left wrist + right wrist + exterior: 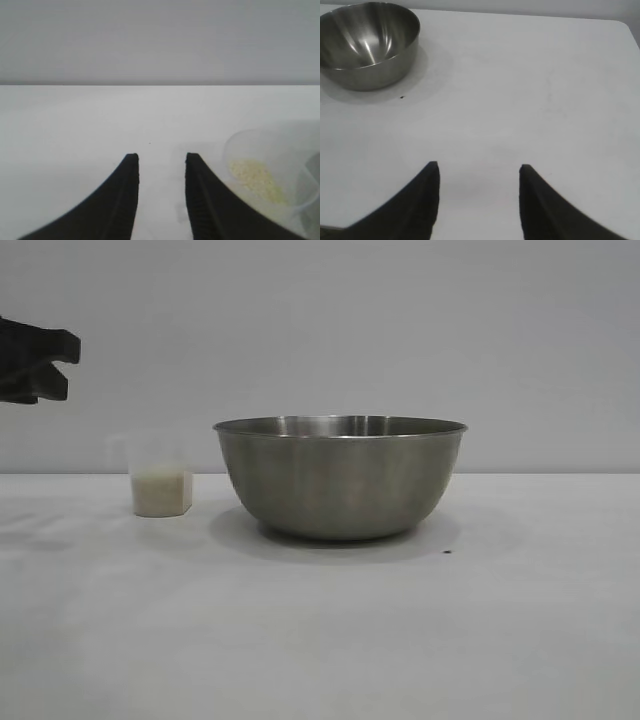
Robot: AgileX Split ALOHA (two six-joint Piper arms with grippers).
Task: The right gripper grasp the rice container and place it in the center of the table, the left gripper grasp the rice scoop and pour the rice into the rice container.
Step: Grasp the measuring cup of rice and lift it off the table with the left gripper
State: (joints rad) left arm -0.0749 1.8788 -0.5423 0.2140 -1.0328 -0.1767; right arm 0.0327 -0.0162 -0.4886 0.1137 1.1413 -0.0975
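The rice container (340,480), a large steel bowl, stands upright at the middle of the white table (320,640); the right wrist view shows it empty (367,45). To its left stands the rice scoop (160,480), a small clear cup holding white rice (160,493). My left gripper (68,365) hangs in the air above and left of the scoop, open and holding nothing. In the left wrist view the scoop (272,165) with its rice (255,177) lies beside one finger, outside the left gripper (160,157). My right gripper (479,166) hovers open over bare table, well away from the bowl.
A tiny dark speck (447,551) lies on the table just right of the bowl. The table's far corner (620,25) shows in the right wrist view. A plain grey wall (320,330) stands behind the table.
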